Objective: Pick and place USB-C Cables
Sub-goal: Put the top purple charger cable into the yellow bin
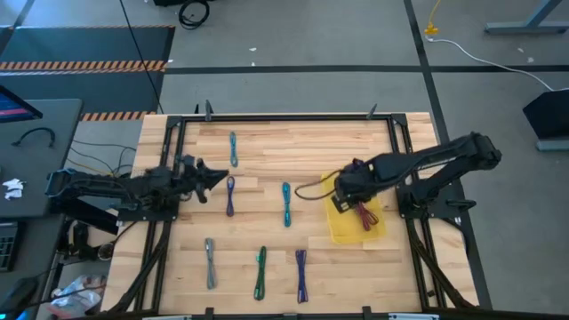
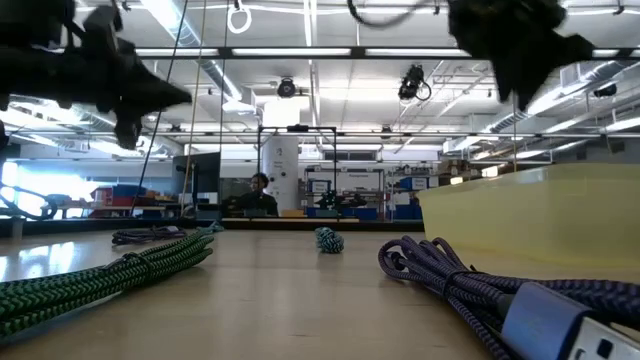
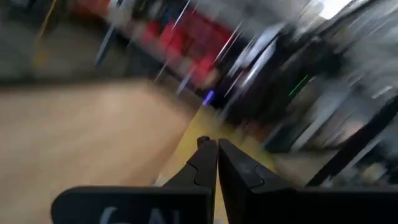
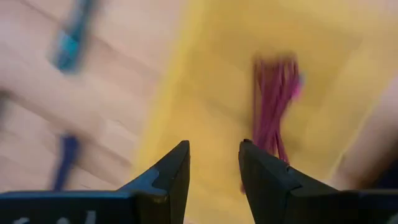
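Observation:
Several short cable bundles lie flat on the wooden table: two teal ones (image 1: 233, 148) (image 1: 286, 204), two purple ones (image 1: 230, 196) (image 1: 301, 274), a grey one (image 1: 210, 263) and a green one (image 1: 260, 272). A maroon cable (image 1: 364, 216) (image 4: 273, 106) lies inside the yellow bin (image 1: 342, 229). My right gripper (image 1: 342, 191) (image 4: 214, 155) hangs open over the bin's left part, beside the maroon cable and holding nothing. My left gripper (image 1: 212, 178) (image 3: 216, 149) is shut and empty, raised off the table just left of the upper purple cable.
The yellow bin (image 2: 540, 215) sits on the table's right half. A black frame (image 1: 284, 116) runs around the table's edges. In the low view the green cable (image 2: 100, 280) and a purple cable (image 2: 480, 285) lie near the front edge. A person (image 2: 259, 190) sits far behind the table.

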You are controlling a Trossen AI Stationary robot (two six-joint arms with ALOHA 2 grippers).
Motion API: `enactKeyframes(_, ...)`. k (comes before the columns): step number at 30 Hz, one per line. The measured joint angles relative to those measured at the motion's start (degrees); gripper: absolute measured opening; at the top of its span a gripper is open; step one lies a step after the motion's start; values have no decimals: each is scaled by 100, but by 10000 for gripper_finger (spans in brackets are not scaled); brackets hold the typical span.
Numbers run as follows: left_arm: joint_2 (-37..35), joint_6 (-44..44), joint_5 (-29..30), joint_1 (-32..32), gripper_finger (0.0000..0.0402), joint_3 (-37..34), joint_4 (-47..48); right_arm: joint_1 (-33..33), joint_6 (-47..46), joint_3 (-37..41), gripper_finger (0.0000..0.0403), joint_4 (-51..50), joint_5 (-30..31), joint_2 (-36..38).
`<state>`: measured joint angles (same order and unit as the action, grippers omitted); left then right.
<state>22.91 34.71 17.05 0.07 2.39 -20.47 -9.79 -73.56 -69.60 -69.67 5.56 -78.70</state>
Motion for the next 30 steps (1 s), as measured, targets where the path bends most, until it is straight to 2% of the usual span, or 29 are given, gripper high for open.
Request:
enactKeyframes(6, 181, 664, -272, -92, 34, 1033, 3066, 269, 895, -1047, 142, -30, 853, 4)
enactKeyframes(14, 1254, 916, -433, -137, 119, 2295, 4984, 717, 2227, -1866, 142, -28, 1049, 4)
enactKeyframes(19, 2242, 1993, -592, -139, 174, 2590, 5299, 994, 2963, -2088, 142, -11, 1047, 4)
enactKeyframes(24, 3186, 2116, -688, -141, 205, 2708, 5185, 1212, 3640, -2122, 142, 56, 919, 4)
enactKeyframes(30, 4072, 2215, -870, -139, 215, 2741, 4958, 1370, 4129, -2122, 142, 61, 641, 4)
